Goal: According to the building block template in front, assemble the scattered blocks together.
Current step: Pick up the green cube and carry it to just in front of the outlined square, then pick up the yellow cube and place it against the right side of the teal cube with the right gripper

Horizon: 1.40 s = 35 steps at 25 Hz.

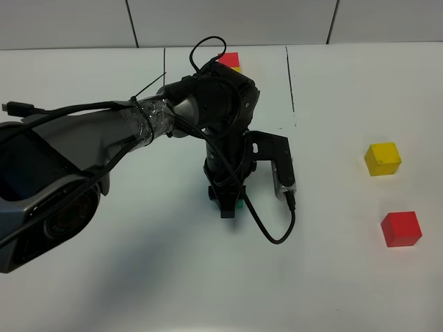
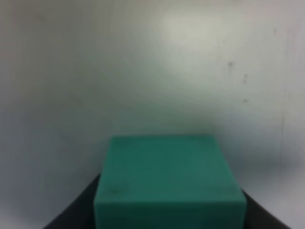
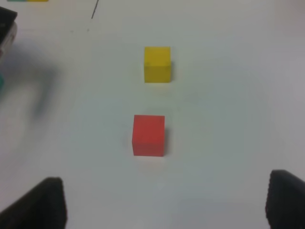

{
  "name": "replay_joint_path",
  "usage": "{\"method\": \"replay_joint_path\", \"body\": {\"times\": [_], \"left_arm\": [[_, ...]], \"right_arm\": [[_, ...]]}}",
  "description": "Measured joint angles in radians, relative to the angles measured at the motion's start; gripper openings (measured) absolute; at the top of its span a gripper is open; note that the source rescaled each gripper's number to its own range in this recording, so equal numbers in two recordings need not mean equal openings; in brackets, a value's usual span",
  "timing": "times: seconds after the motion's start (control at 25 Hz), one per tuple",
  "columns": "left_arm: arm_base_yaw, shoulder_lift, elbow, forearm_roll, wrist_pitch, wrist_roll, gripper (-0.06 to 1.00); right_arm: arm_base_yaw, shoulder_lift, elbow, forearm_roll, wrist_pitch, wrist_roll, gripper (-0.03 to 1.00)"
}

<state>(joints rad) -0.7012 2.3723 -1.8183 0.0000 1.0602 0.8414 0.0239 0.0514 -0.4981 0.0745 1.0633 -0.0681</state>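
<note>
Beside the left fingers (image 2: 76, 217), the teal cube (image 2: 169, 179)

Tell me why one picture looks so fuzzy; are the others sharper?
Left wrist view: the teal cube seems too close to the lens, so it is soft, with a pale glare patch on the table behind. Right wrist view: yellow cube and red cube fairly crisp, corners blurred. Exterior high view: sharp, soft shadow under the arm.

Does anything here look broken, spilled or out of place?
Nothing stands out. The yellow cube and red cube sit upright and apart on the white table; the teal cube is beside the jaws of the left gripper.
</note>
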Motion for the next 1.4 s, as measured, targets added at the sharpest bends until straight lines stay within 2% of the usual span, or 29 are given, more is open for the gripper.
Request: {"method": "replay_joint_path", "body": {"times": [0.08,0.24,0.32,0.36,0.44,0.6,0.76,1.04,1.4], "left_arm": [[0.0,-0.003,0.0,-0.006,0.014,0.0,0.28],[0.0,-0.006,-0.005,0.0,0.047,0.0,0.76],[0.0,-0.006,-0.016,0.0,0.089,0.0,0.92],[0.0,-0.006,-0.023,0.0,0.113,0.0,0.96],[0.0,-0.016,-0.031,0.0,0.133,-0.001,1.0],[0.001,-0.063,-0.034,0.0,0.133,-0.006,1.0],[0.017,-0.138,-0.035,0.0,0.133,-0.054,0.99],[0.126,-0.243,-0.035,0.0,0.128,-0.226,0.99],[0.268,-0.375,-0.035,0.0,0.097,-0.333,0.96]], "right_arm": [[0.0,0.0,0.0,0.0,0.0,0.0,0.72],[0.0,0.0,0.0,0.0,0.0,0.0,0.72],[0.0,0.0,0.0,0.0,0.0,0.0,0.72],[0.0,0.0,0.0,0.0,0.0,0.0,0.72],[0.0,0.0,0.0,0.0,0.0,0.001,0.72],[0.0,0.0,0.0,0.0,0.0,0.001,0.72],[0.0,0.0,0.0,0.0,0.0,0.001,0.72],[0.0,0.0,0.0,0.001,0.0,0.0,0.72],[0.0,0.0,0.0,0.001,0.0,0.0,0.72]]}}
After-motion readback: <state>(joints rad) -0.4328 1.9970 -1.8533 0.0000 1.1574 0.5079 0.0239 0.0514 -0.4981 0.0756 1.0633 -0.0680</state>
